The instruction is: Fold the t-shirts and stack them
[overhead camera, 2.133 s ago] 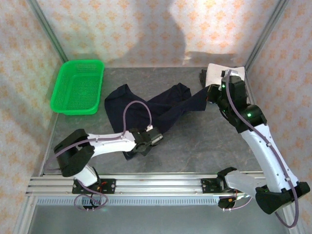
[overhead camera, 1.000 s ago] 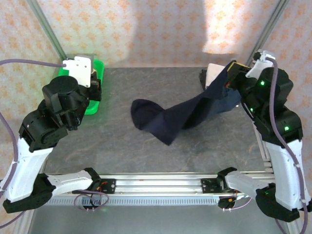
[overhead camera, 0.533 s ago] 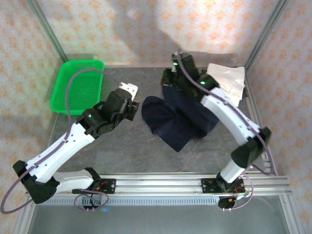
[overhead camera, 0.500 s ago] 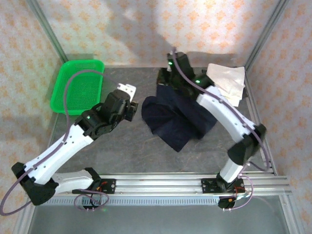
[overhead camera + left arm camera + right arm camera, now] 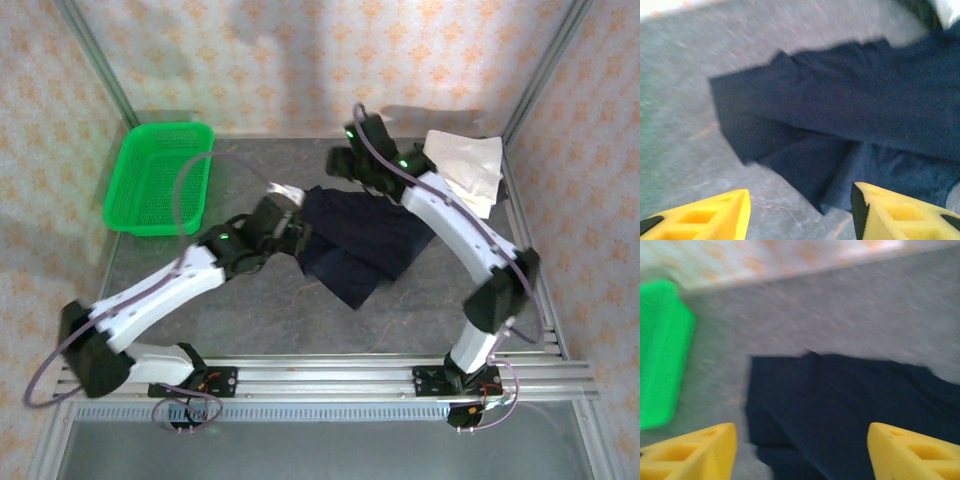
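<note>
The dark navy t-shirt lies loosely folded on the grey table, mid-right. A white t-shirt sits as a folded bundle at the back right corner. My left gripper hovers at the navy shirt's left edge, open, yellow fingers wide apart over the cloth. My right gripper hangs over the shirt's back edge, also open and holding nothing, with the navy cloth below its spread fingers.
A green mesh basket stands at the back left, seen as a green blur in the right wrist view. Metal frame posts and patterned walls enclose the table. A rail runs along the near edge.
The right gripper has let the navy shirt down onto the table and drawn back slightly. The left arm has swung in low, reaching the shirt's left edge.
</note>
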`<state>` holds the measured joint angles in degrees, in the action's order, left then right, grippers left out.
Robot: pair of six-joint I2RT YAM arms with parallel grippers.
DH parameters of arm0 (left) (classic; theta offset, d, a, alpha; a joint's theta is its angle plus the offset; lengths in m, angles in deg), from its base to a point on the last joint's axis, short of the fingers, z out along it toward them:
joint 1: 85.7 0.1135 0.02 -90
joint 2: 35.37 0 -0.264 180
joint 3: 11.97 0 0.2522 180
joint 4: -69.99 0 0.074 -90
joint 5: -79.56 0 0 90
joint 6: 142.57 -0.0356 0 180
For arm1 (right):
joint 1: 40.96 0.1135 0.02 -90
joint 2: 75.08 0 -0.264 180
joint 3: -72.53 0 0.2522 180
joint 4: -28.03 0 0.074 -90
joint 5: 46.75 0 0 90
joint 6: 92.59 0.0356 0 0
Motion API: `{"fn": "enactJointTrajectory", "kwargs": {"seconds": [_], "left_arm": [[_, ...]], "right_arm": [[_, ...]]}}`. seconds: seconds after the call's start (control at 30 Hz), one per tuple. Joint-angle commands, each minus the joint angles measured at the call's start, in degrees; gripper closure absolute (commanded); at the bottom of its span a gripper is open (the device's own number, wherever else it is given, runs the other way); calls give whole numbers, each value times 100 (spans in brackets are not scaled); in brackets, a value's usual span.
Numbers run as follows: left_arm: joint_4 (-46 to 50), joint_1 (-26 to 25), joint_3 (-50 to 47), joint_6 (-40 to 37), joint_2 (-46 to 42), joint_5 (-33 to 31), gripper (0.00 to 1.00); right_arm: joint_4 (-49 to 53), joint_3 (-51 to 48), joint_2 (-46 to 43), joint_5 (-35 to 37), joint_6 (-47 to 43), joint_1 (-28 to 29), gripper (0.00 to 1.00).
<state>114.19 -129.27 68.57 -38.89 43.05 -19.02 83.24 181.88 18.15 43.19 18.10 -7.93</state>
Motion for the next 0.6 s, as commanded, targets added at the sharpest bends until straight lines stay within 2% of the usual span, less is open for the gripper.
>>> {"fn": "enactJointTrajectory", "kwargs": {"seconds": [0.0, 0.13, 0.2, 0.33, 0.37, 0.43, 0.5, 0.53, 0.57], "left_arm": [[-231, -495, 783, -15, 1048, 249, 39], [236, -870, 2079, -299, 2759, 242, 26], [468, -943, 2507, -373, 3513, 175, 25], [412, -918, 2438, -447, 3904, 169, 32], [440, -883, 2358, -456, 3910, 141, 39], [465, -750, 2081, -377, 3772, 55, 69], [316, -471, 1515, -281, 3382, 90, 90], [246, -322, 1242, -233, 3169, 78, 97], [178, -136, 907, -177, 2830, 76, 100]], "right_arm": [[-234, -1522, -1372, 552, 57, -634, 25], [-383, -2929, -2177, 253, 343, -1509, 25], [-509, -3496, -2461, 99, 483, -1906, 25], [-692, -4210, -2828, -15, 628, -2416, 25], [-738, -4325, -2868, -74, 650, -2473, 26], [-827, -4494, -2906, -159, 671, -2495, 26], [-862, -4583, -2920, -236, 691, -2496, 26], [-879, -4595, -2925, -283, 704, -2500, 26], [-929, -4619, -2933, -396, 707, -2496, 26]]}}
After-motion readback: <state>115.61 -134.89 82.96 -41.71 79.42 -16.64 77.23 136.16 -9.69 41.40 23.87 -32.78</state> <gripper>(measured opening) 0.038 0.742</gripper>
